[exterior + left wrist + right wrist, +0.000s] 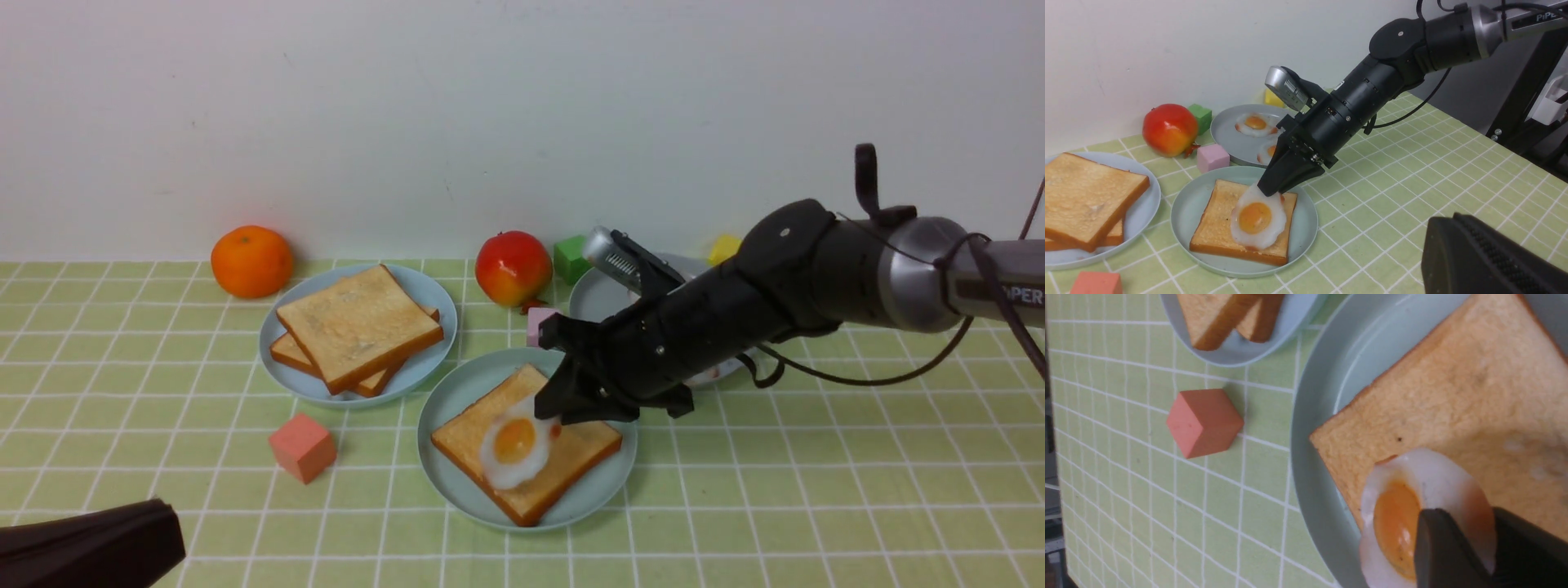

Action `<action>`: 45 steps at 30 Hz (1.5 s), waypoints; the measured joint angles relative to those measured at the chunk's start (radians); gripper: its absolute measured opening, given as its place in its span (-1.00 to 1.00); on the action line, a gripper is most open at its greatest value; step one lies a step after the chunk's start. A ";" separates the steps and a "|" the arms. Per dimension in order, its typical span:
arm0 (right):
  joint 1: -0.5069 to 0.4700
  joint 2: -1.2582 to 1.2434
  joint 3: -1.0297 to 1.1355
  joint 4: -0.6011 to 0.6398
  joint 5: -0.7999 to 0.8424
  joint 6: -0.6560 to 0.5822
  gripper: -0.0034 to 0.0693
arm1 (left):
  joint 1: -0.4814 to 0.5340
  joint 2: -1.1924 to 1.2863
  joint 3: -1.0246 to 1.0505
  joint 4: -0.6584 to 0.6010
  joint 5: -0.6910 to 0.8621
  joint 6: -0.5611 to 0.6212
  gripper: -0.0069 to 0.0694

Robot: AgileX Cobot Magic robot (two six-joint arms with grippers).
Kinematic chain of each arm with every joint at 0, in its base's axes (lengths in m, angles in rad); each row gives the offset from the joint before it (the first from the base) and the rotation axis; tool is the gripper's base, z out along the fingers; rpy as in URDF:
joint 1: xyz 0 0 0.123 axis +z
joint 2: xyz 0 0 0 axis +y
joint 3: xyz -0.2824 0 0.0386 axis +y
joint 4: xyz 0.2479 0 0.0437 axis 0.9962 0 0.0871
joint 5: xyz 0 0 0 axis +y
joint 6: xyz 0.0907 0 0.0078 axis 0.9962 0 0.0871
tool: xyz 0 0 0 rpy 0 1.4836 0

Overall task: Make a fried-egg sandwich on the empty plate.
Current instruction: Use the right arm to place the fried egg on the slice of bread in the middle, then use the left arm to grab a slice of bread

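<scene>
Front view, entry: my R jaws, tips at rim of fried egg [514, 447], gap narrow; can't tell if gripping. L jaws shut, empty. Egg on toast slice [575, 459], mint plate [455, 398]. Done: base + egg. Left: top slice from toast stack [359, 327].

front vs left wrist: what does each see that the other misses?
Front only: the orange by the wall. Left wrist only: two spare fried eggs on the grey plate, mostly covered by the right arm in front. Both: the mint plate with toast and fried egg, the right gripper at the egg's edge, the stacked toast.
</scene>
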 joint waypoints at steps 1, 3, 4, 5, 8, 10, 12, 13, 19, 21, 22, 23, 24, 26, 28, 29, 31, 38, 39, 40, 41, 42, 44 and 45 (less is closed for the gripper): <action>0.000 0.000 0.000 -0.010 0.001 0.005 -0.35 | 0.000 0.000 0.000 0.000 0.000 0.000 -0.82; -0.017 -0.007 0.000 -0.073 0.007 0.024 -0.10 | 0.000 0.000 0.000 0.000 0.000 0.000 -0.82; -0.031 -0.015 0.000 -0.109 0.008 0.034 0.00 | 0.000 0.000 0.000 0.000 0.000 0.000 -0.82; -0.045 -0.030 0.000 -0.137 0.011 0.039 0.11 | 0.000 0.000 0.000 0.000 0.000 0.000 -0.81; -0.080 -0.074 0.000 -0.197 0.021 0.045 0.22 | 0.000 0.000 0.000 0.000 0.000 0.000 -0.81; -0.117 -0.145 0.000 -0.267 0.043 0.061 0.22 | 0.000 0.009 0.000 -0.001 0.001 0.000 -0.81; -0.145 -0.228 0.000 -0.345 0.083 0.073 0.11 | 0.000 0.035 0.000 -0.007 0.011 -0.020 -0.81; -0.145 -0.236 0.000 -0.345 0.087 0.074 0.10 | 0.000 0.039 0.000 -0.007 0.011 -0.023 -0.81; -0.154 -0.519 0.001 -0.587 0.264 0.184 -0.53 | 0.000 0.310 -0.033 0.046 0.094 -0.222 -0.81; -0.154 -0.575 0.007 -0.612 0.289 0.198 -0.66 | 0.000 0.384 -0.060 0.070 0.114 -0.240 -0.80; -0.154 -0.642 0.025 -0.632 0.306 0.207 -0.78 | 0.000 0.481 -0.103 0.102 0.153 -0.257 -0.80; -0.154 -0.691 0.044 -0.639 0.315 0.211 -0.86 | 0.000 0.530 -0.139 0.119 0.173 -0.260 -0.80; -0.154 -0.740 0.062 -0.641 0.319 0.214 -0.91 | 0.000 0.590 -0.178 0.141 0.199 -0.262 -0.81; -0.154 -0.848 0.119 -0.644 0.329 0.215 -0.93 | 0.000 0.718 -0.260 0.190 0.246 -0.261 -0.85; -0.154 -0.942 0.177 -0.644 0.336 0.216 -0.93 | 0.010 0.825 -0.343 0.224 0.267 -0.254 -0.85; -0.154 -0.951 0.183 -0.644 0.336 0.216 -0.93 | 0.012 0.835 -0.351 0.224 0.268 -0.252 -0.85; -0.154 -1.043 0.251 -0.646 0.339 0.216 -0.92 | 0.060 0.939 -0.446 0.225 0.271 -0.215 -0.85; -0.154 -1.275 0.369 -0.650 0.342 0.216 -0.92 | 0.333 1.239 -0.718 0.063 0.284 0.132 -0.85; -0.154 -1.293 0.372 -0.650 0.342 0.216 -0.92 | 0.356 1.264 -0.751 0.041 0.291 0.169 -0.85; -0.154 -1.297 0.371 -0.650 0.342 0.216 -0.92 | 0.362 1.280 -0.760 0.037 0.291 0.169 -0.85; -0.154 -1.328 0.372 -0.650 0.342 0.216 -0.91 | 0.400 1.346 -0.824 0.007 0.315 0.243 -0.85; -0.154 -1.343 0.372 -0.650 0.342 0.216 -0.92 | 0.422 1.386 -0.870 -0.010 0.335 0.284 -0.85; -0.154 -1.362 0.372 -0.650 0.342 0.216 -0.91 | 0.445 1.460 -0.928 -0.030 0.358 0.341 -0.85; -0.154 -1.366 0.373 -0.650 0.342 0.214 -0.91 | 0.453 1.493 -0.954 -0.035 0.363 0.373 -0.84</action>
